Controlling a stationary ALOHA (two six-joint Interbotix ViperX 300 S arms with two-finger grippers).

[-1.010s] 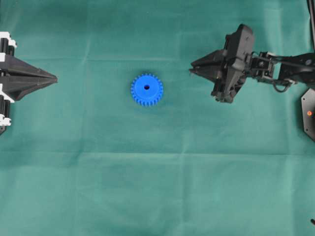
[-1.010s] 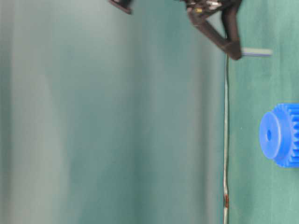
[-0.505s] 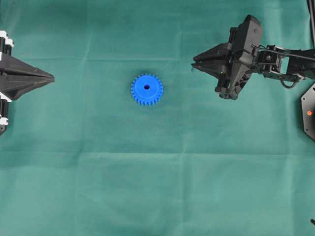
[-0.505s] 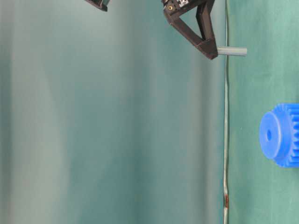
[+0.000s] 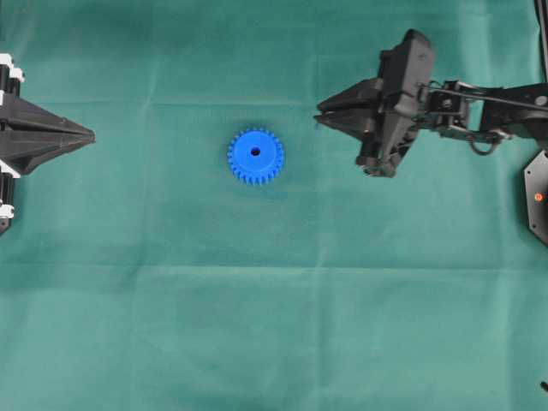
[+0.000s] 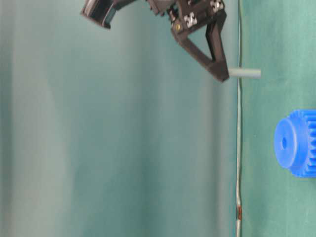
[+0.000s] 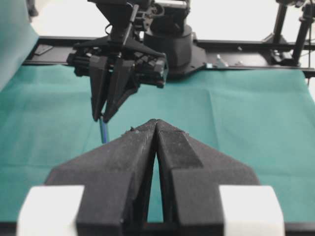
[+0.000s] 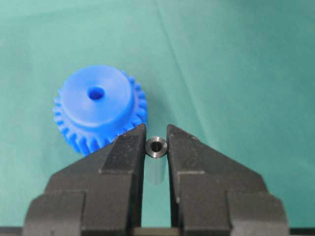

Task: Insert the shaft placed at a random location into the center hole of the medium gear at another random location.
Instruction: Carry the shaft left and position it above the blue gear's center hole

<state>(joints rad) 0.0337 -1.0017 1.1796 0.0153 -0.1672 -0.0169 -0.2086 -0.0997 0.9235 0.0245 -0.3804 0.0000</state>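
Shaft (image 8: 157,146), a small grey metal pin with a hollow end, clamped between the two black fingers of the right gripper (image 8: 156,142) and pointing down toward the green cloth (image 5: 274,325), lifted clear of it in the table-level view. Medium gear (image 5: 255,156), bright blue and toothed, flat on the cloth near the middle of the overhead view, dark center hole (image 5: 255,151) facing up and unfilled. Right gripper off to the right of the gear, well apart from it. Left gripper (image 7: 156,123) at the far left edge of the overhead view, fingers pressed together on nothing, pointed toward the gear from a distance.
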